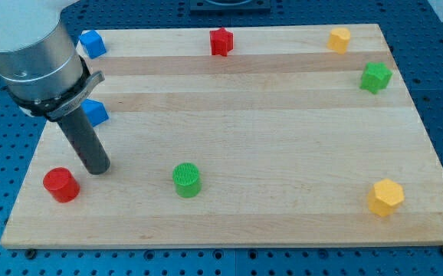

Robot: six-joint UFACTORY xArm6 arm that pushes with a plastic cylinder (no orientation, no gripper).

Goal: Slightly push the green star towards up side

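Observation:
The green star (375, 77) sits near the board's right edge, toward the view's top. My tip (96, 169) rests on the board at the view's lower left, far from the star. It is just up and right of the red cylinder (60, 185) and below a blue block (94, 113). The green cylinder (186, 179) stands to the right of my tip.
Another blue block (92, 43) sits at the top left corner. A red star (221, 41) is at the top middle, a yellow block (339, 39) at the top right, and a yellow hexagon (385, 197) at the lower right. The wooden board (244, 123) lies on a blue table.

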